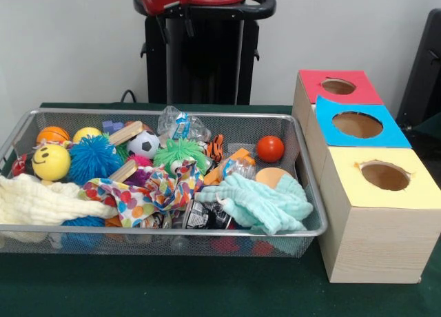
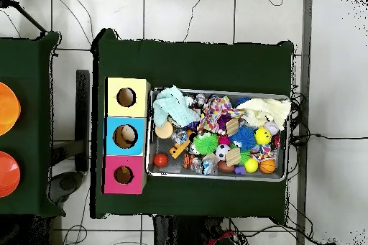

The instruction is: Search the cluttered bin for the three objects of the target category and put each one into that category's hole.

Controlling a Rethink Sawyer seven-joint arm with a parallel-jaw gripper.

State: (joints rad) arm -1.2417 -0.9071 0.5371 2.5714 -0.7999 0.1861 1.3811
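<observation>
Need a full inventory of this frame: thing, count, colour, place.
wire bin: 1, silver mesh, on the green table
boxes with holes: 3, red-topped, blue-topped, yellow-topped, in a row beside the bin
spiky balls: 2 clear, blue and green, mid bin
smiley ball: 1, yellow, next to blue spiky ball
soccer ball: 1, black and white, mid bin
red ball: 1, bin end nearest the boxes
cloths: 3, cream, mint, polka-dot, along the near side
robot pedestal: 1, black, behind the bin; end effector visible
</observation>
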